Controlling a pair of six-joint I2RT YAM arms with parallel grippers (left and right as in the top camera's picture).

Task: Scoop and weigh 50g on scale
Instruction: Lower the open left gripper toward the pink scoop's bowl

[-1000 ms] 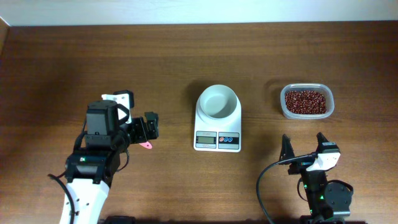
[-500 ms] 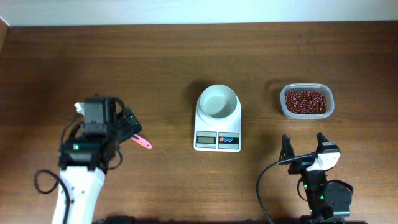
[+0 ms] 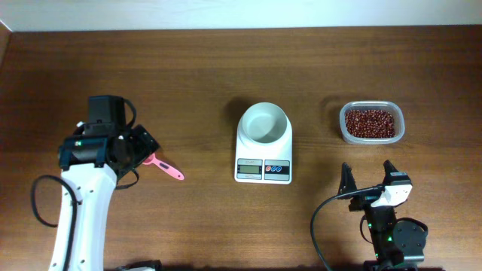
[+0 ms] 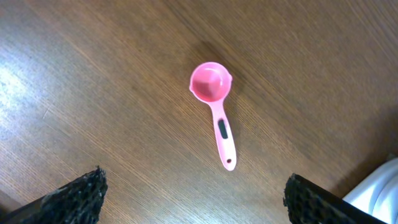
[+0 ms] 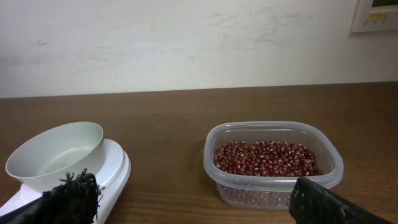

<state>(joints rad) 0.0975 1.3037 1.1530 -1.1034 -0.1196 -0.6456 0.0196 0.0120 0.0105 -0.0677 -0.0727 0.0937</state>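
A pink scoop (image 4: pixel 214 106) lies flat on the wooden table, bowl up and empty. My left gripper (image 4: pixel 194 200) hangs open above it, with the handle end just ahead of the gap between the fingers. From overhead only the scoop handle (image 3: pixel 167 168) shows beside the left gripper (image 3: pixel 143 148). The white scale (image 3: pixel 263 154) with its empty bowl (image 3: pixel 263 123) stands mid-table. The beans (image 3: pixel 370 123) fill a clear tub (image 5: pixel 273 186) at the right. My right gripper (image 3: pixel 369 178) rests open at the front right, facing the scale bowl (image 5: pixel 56 152) and the beans (image 5: pixel 267 158).
A corner of the scale (image 4: pixel 380 194) shows at the lower right of the left wrist view. A white wall (image 5: pixel 186 43) runs behind the table's far edge.
My left arm has swung left and back, and its wrist now points down at the scoop, whose handle shows more. The right arm has not moved.
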